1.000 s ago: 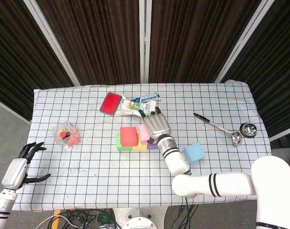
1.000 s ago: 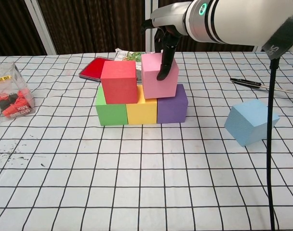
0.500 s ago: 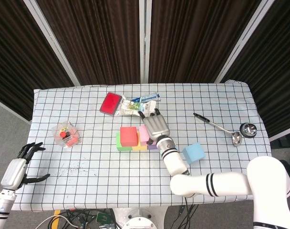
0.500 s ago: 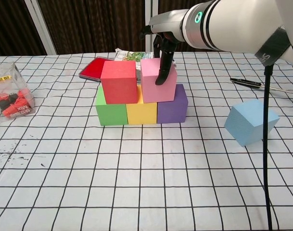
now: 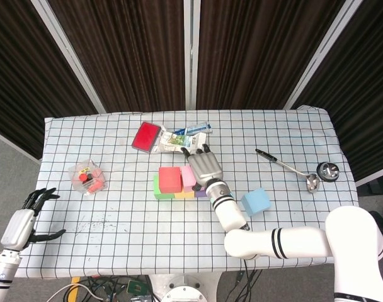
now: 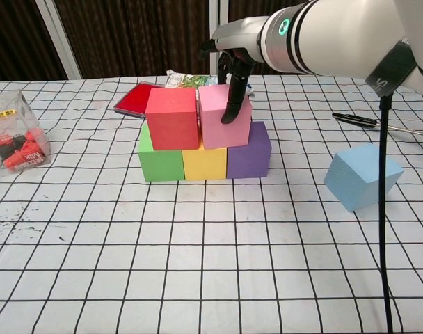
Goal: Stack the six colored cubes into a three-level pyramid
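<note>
pink cube (image 6: 224,115) on second level beside red cube (image 6: 172,118), over yellow/purple | right robot hand (image 6: 234,83) grasping it from above | left robot hand (image 5: 29,220) released, idle | risk: fingers dragging it on release, shifting row; blue cube (image 6: 362,176) waits on tabletop

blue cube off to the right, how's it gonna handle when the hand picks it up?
The blue cube looks matte and foam-like, the same kind as the stacked cubes, so probably light and not slippery. Flat faces and square edges mean it shouldn't roll. It sits alone on the checked tablecloth, turned corner-on to the chest view, so the right hand may need to align first.
</note>
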Controlling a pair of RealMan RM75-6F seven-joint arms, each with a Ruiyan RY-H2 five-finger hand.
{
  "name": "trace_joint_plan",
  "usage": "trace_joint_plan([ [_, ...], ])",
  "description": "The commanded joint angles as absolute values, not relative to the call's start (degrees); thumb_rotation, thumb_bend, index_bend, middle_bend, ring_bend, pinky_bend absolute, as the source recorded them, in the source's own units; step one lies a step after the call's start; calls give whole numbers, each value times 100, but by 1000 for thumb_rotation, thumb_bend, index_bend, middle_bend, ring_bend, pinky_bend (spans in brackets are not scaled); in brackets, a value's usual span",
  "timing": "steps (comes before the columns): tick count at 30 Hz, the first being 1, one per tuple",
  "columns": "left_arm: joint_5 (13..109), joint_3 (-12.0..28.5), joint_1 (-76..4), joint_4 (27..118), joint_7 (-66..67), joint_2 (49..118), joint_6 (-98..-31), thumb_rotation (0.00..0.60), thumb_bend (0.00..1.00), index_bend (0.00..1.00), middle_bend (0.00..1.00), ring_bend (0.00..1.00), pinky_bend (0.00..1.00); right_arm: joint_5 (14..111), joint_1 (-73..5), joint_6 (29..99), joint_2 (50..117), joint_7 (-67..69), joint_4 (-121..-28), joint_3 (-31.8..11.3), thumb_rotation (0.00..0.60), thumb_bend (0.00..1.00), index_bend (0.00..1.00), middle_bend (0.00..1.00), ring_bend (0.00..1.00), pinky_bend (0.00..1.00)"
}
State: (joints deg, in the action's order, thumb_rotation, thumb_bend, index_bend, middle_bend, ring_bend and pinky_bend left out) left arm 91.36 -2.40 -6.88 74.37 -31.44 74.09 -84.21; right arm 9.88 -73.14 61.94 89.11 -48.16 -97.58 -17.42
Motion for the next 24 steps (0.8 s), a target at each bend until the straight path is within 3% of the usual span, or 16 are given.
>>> trace_joint_plan([
  [1, 9134, -244, -689, 7429, -3141, 7408, -8411, 600, 0, 100, 215, 48, 46, 994, -7311, 6177, 8897, -4785, -9761, -1753, 600, 44, 0, 302, 121, 0],
  [16, 9150, -235, -709, 7496, -3078, 7382, -8405, 600, 0, 100, 215, 48, 45, 1383, -7032, 6180, 8343, -4329, -10457, -1838, 600, 1, 0, 218, 56, 0],
  [24, 9141, -256, -725, 7521, -3047, 7381, -8336, 600, 0, 100, 215, 48, 46, 2843, -6124, 5579, 7571, -2888, -10953, -1843, 600, 0, 0, 88, 0, 0],
])
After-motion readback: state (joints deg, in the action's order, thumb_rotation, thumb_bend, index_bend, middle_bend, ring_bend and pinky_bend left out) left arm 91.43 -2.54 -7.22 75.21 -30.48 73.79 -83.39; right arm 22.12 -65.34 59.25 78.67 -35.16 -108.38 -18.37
